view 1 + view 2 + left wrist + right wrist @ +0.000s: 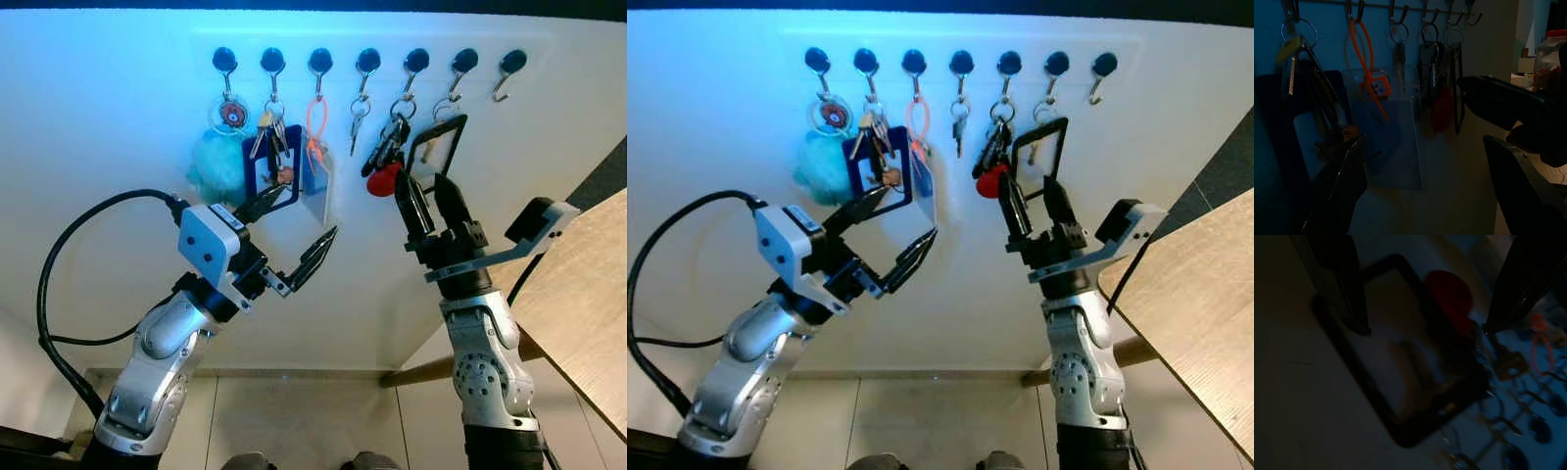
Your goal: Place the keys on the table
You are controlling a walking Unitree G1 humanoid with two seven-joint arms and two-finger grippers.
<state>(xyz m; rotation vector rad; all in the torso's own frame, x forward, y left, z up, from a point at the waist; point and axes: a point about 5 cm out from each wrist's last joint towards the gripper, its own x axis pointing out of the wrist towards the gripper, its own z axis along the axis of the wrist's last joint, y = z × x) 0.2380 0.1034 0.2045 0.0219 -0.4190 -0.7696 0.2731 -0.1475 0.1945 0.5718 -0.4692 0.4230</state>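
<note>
A row of black wall hooks carries several key sets. One bunch of keys with a red tag hangs beside a black-framed card holder. My right gripper is open just below them, fingertips pointing up on either side of the frame's lower edge; the right wrist view shows the red tag between the fingers. My left gripper is open in front of a blue card holder with keys and a clear badge on an orange loop.
A wooden table juts in at the right, its edge close to my right arm. A teal pompom, a round keyring and a single small key also hang on the hooks. The last hook is bare.
</note>
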